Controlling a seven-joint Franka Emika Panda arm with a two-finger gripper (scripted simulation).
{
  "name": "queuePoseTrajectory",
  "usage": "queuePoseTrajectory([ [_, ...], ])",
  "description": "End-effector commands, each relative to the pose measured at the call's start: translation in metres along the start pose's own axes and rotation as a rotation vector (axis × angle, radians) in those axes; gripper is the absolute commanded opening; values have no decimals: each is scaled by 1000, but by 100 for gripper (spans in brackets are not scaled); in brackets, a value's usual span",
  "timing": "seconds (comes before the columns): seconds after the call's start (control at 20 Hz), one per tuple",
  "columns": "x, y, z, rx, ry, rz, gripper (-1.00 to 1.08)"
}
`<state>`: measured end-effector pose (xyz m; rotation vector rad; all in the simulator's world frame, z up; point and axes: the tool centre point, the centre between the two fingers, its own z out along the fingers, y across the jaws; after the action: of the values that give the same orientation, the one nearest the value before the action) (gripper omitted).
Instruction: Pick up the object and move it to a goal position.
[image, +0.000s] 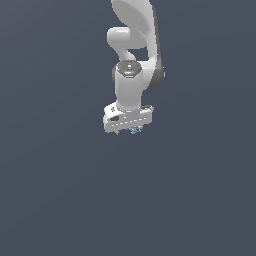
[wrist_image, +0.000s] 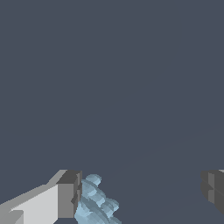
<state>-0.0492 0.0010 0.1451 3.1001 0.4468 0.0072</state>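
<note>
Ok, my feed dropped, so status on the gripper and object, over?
Gripper open, fingers wide apart. Object right beside one finger, other finger clear of it; not clamped. Nothing else in view, over.

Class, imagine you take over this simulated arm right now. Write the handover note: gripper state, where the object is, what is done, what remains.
Gripper: open, fingers wide apart in the wrist view.
Pale blue object: between the fingers, right against one finger, far from the other.
Done: gripper positioned around the object.
Left: close on it, lift, carry it to the goal. No goal marker shows in either view.
</note>
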Motion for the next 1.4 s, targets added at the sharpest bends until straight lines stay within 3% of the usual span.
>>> queuePoseTrajectory([
  [0.0,-11,-6,7,1,0,-71,100],
  [0.75,-78,-41,43,9,0,-469,100],
  [1.35,-101,-52,52,11,0,-592,100],
])
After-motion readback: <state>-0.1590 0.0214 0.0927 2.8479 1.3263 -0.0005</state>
